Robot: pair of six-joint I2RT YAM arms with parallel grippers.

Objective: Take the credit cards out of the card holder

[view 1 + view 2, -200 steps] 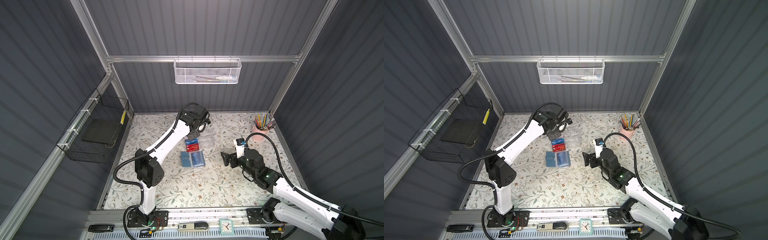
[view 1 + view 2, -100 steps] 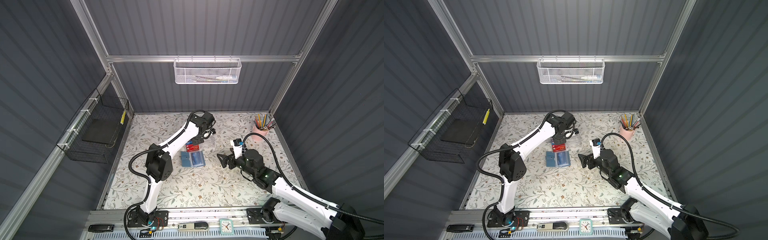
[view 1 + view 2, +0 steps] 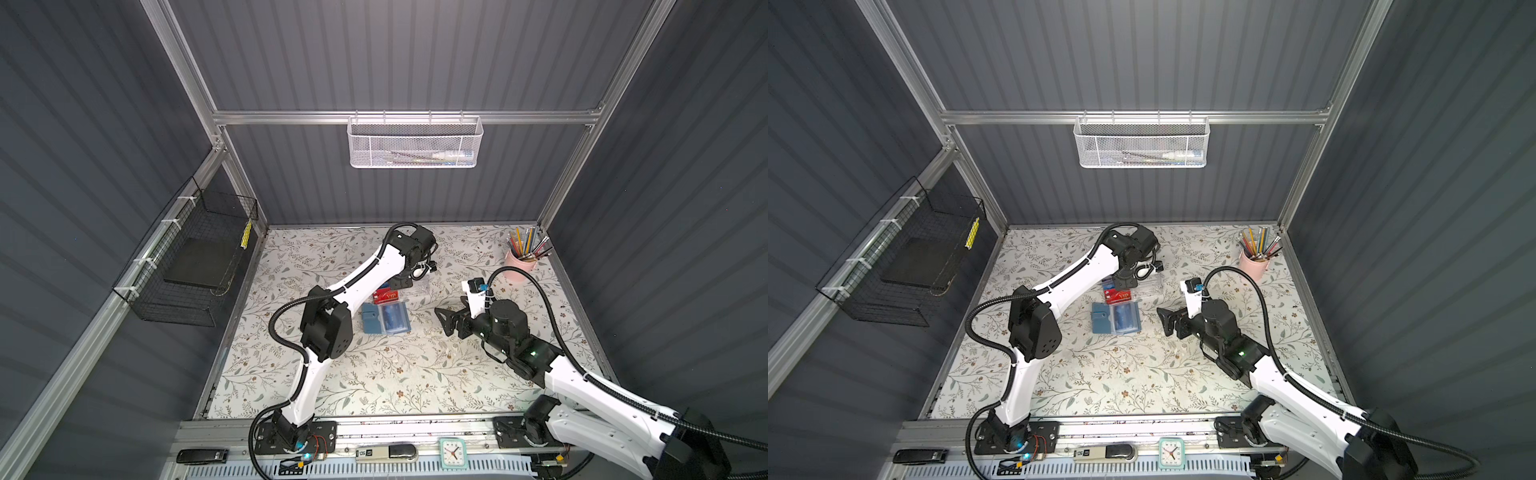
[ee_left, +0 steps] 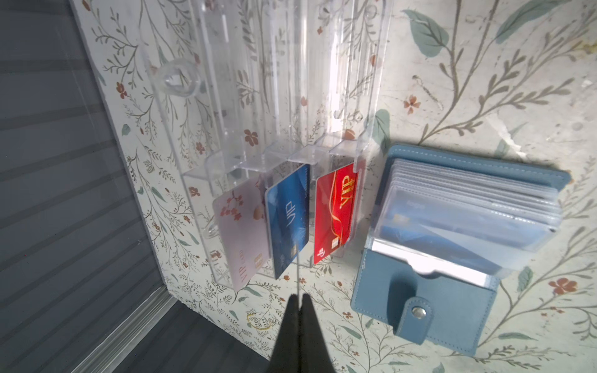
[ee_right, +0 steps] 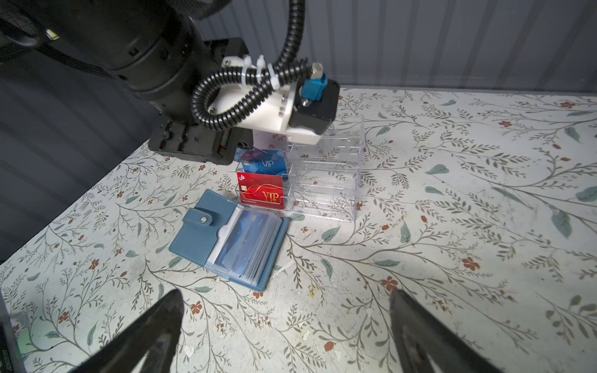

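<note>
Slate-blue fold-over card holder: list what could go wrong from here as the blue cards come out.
The slate-blue fold-over card holder lies open and loose on the floral table; the open right gripper and shut left gripper are both off it, so pulling a bright blue card from its sleeve may drag it along. The see-through sleeves are stacked close, so a sleeve may get pinched too. The clear acrylic box stands close beside the holder and could get knocked.

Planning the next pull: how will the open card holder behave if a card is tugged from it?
The card holder looks soft and light, lying open with nothing pinning it, so a tug would probably drag it along. Its clear sleeves fan loosely, so they likely flop and bend.
</note>
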